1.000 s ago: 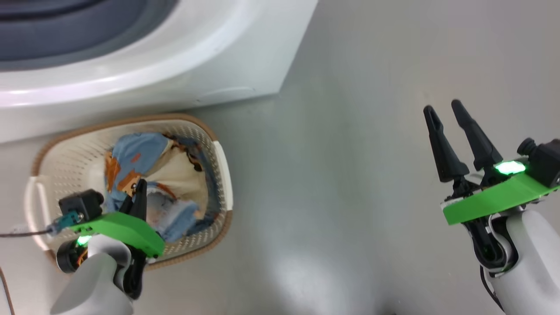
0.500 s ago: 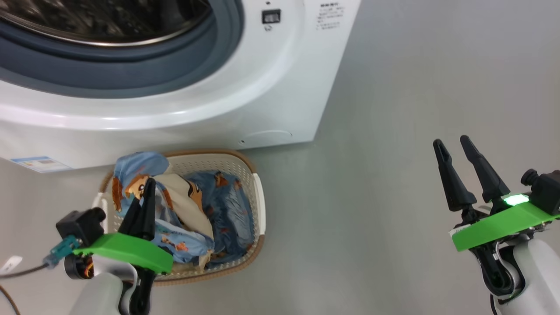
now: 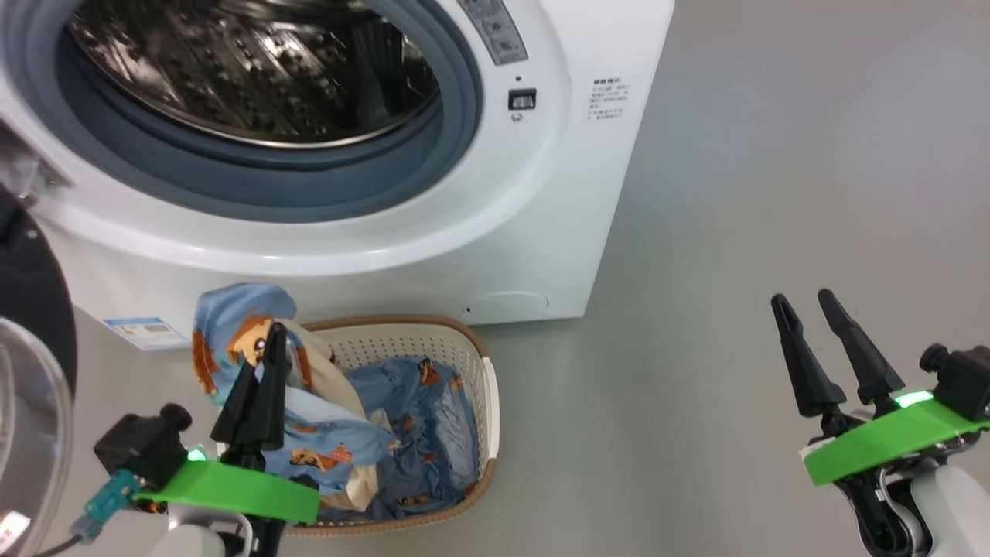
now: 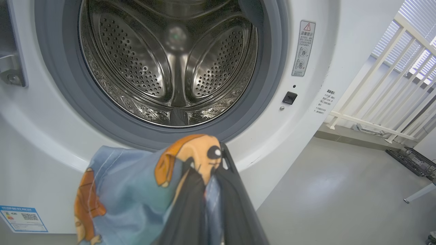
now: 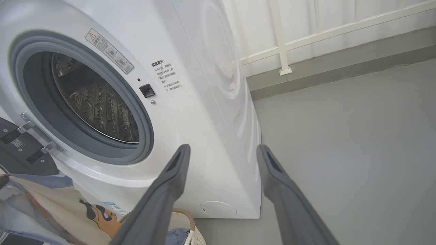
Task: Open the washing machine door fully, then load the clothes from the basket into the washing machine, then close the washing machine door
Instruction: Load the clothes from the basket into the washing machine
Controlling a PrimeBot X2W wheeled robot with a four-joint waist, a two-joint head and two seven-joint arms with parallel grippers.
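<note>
Head view: I am pinching the clothes with my left gripper above the basket, before the washing machine; my right gripper is hanging with fingers spread wide.

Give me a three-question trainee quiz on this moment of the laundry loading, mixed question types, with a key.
1. True or false: the left hand is shut on clothes over the basket.
2. Which one stands open and empty? A the left hand, B the right hand.
3. Fill in: the washing machine door is ____.
Key: 1 true; 2 B; 3 open.
</note>
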